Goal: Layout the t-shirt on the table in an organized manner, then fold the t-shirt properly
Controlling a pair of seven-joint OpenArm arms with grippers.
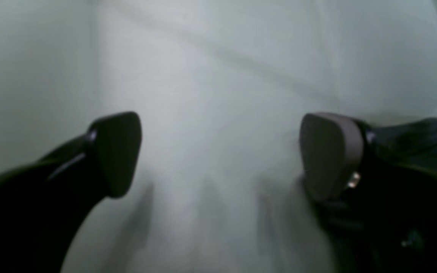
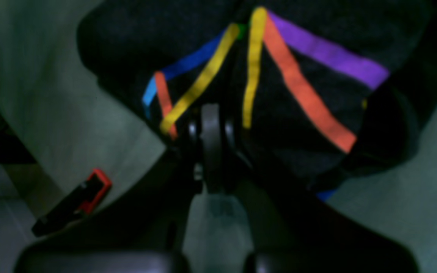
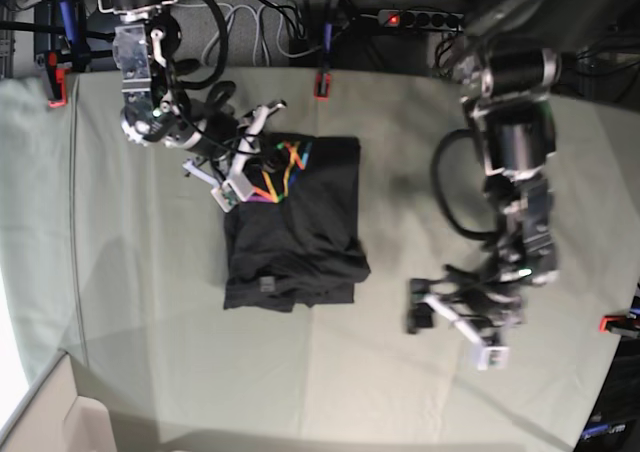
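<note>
Your right gripper is pressed together on the shirt just beside the logo; the shirt lies as a folded bundle in the middle of the table. I think you should pull slowly and low, so the layers do not slide apart. Your left gripper is spread wide over bare cloth, well apart from the shirt and holding nothing. One clamp sits near the right gripper at the table edge, so keep away from it

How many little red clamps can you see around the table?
3: one at the back edge's middle, one at the back left corner, one at the right edge. More may be hidden.
</note>
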